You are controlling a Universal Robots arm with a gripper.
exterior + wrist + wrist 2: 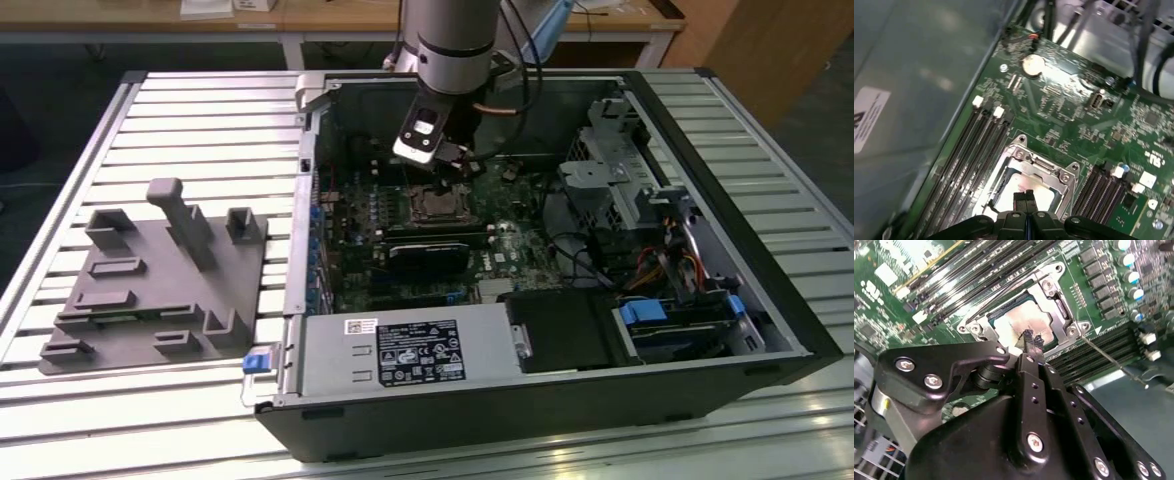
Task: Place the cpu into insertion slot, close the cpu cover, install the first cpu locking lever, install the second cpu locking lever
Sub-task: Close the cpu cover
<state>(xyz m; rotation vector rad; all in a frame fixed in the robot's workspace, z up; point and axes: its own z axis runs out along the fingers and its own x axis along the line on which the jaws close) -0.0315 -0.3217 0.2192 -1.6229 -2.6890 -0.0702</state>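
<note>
The cpu [1013, 322], a dull bronze-grey square, lies in the insertion slot [434, 205] on the green motherboard. The silvery cpu cover [1056, 302] lies flat around it, its window framing the chip; both wrist views show this, and the cover [1046, 167] looks down. A thin metal locking lever [1114, 360] sticks out slantwise from one socket corner, over the memory slots. My gripper [1031, 338] hovers just above the chip's edge with its black fingertips pressed together and nothing between them. The gripper [430, 160] hangs inside the case over the socket, and its tips [1025, 196] show shut.
Black memory slots [971, 150] flank the socket on both sides. A black fan card [430, 255] sits just in front of the socket, a drive cage [614, 170] to the exterior view's right. The case walls [310, 200] enclose the board. A grey fixture [147, 280] lies on the table outside.
</note>
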